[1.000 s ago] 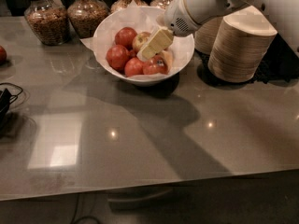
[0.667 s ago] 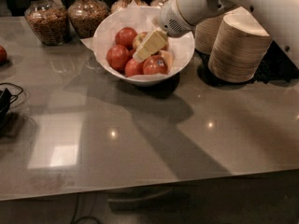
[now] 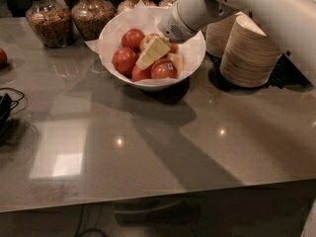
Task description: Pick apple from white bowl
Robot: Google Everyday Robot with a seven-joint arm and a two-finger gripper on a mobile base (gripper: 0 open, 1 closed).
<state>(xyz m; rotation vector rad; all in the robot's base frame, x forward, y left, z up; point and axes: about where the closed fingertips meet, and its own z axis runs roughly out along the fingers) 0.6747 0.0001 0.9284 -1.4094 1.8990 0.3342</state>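
The white bowl (image 3: 195, 51) stands at the back of the grey table, lined with crinkled paper and holding several apples. The pale yellow-green apple (image 3: 146, 40) lies near the bowl's middle, largely covered by a cream finger (image 3: 153, 53). Red apples (image 3: 124, 59) lie around it, one with a small sticker (image 3: 165, 70). My gripper (image 3: 165, 58) reaches in from the upper right and hangs low inside the bowl, open, with its fingers apart among the apples. One finger rests over the pale apple and the other (image 3: 176, 62) is hidden behind the hand.
Two stacks of tan disposable bowls (image 3: 249, 53) stand right of the white bowl, under my arm. Two glass jars of granola (image 3: 49, 16) stand at the back left. A red apple (image 3: 2, 58) and black cables (image 3: 7, 107) are at the left edge.
My gripper has shifted left and lower into the bowl, its finger now lying across the pale apple. The apples and bowl have not moved.
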